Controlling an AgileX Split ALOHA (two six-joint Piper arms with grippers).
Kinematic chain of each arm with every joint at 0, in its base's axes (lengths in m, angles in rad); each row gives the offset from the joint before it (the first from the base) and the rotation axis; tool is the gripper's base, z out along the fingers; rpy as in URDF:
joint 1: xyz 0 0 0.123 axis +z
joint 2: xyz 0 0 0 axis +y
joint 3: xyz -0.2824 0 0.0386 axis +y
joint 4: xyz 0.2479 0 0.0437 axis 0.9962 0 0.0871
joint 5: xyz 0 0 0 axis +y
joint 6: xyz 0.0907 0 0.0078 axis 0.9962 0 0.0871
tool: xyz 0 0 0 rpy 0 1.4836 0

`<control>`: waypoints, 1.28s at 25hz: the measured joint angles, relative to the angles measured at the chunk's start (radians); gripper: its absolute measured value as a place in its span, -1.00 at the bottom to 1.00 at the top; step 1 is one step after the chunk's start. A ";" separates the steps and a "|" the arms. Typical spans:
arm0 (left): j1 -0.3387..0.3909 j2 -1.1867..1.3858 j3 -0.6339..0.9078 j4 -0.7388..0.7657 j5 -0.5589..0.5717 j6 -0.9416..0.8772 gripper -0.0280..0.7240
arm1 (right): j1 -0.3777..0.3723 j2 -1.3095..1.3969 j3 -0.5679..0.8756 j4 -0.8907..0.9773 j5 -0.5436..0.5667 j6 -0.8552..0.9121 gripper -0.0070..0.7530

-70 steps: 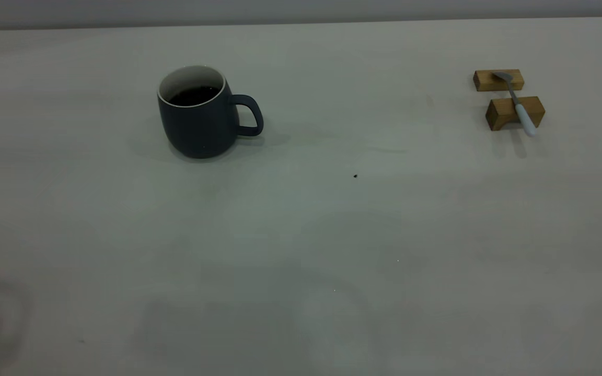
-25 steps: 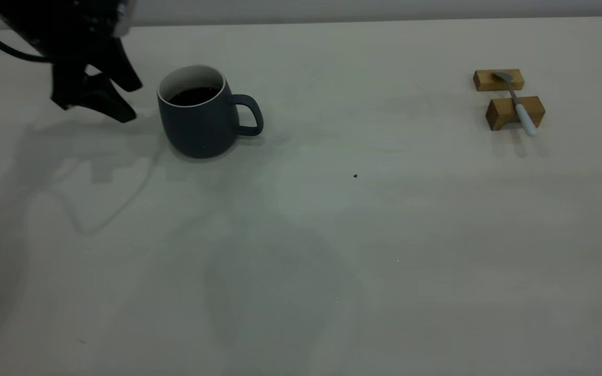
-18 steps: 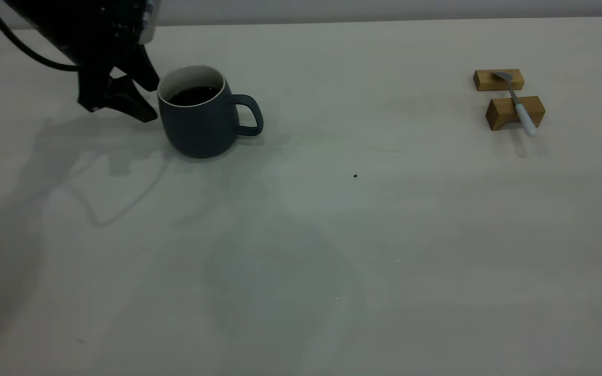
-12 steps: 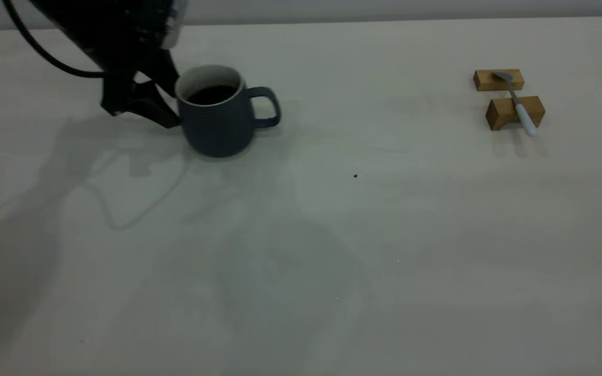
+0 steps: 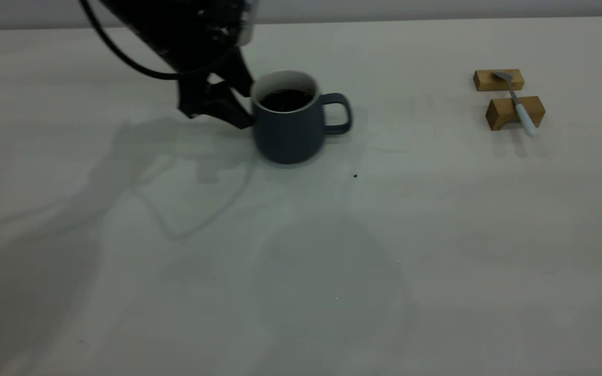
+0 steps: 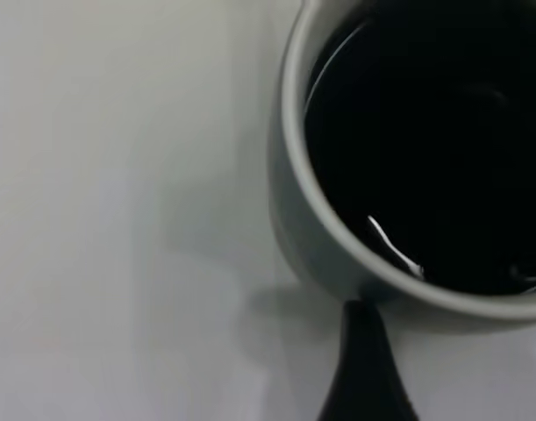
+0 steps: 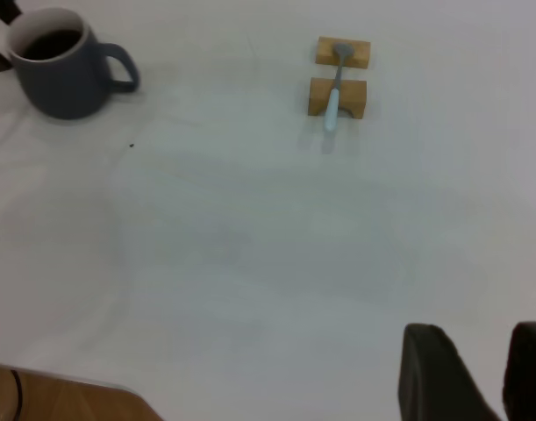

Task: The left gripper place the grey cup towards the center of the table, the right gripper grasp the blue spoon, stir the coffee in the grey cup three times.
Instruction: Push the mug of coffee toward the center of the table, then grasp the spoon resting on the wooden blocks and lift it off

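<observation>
Pushing round dark-grey mug (image 5: 290,125) toward table middle, black left gripper (image 5: 228,99) fingers spread, holding nothing; next, stop gently.

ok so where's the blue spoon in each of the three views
Exterior view: the blue spoon lies at the right, bridging two wooden blocks, handle toward the camera.
Left wrist view: not in it; only the grey cup and its coffee show.
Right wrist view: the spoon is in the upper middle, across the same blocks.
Shared landmark: the grey cup, seen in all three views.
</observation>
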 joint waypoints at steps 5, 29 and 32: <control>-0.067 0.005 0.000 -0.055 -0.058 0.000 0.63 | 0.000 0.000 0.000 0.000 0.000 0.000 -0.36; -0.094 -0.226 0.002 0.306 0.112 -0.750 0.63 | 0.000 0.000 0.000 0.000 0.000 0.000 -0.36; -0.092 -0.371 0.002 0.462 0.237 -1.057 0.63 | 0.000 0.000 0.000 0.000 0.000 0.000 -0.36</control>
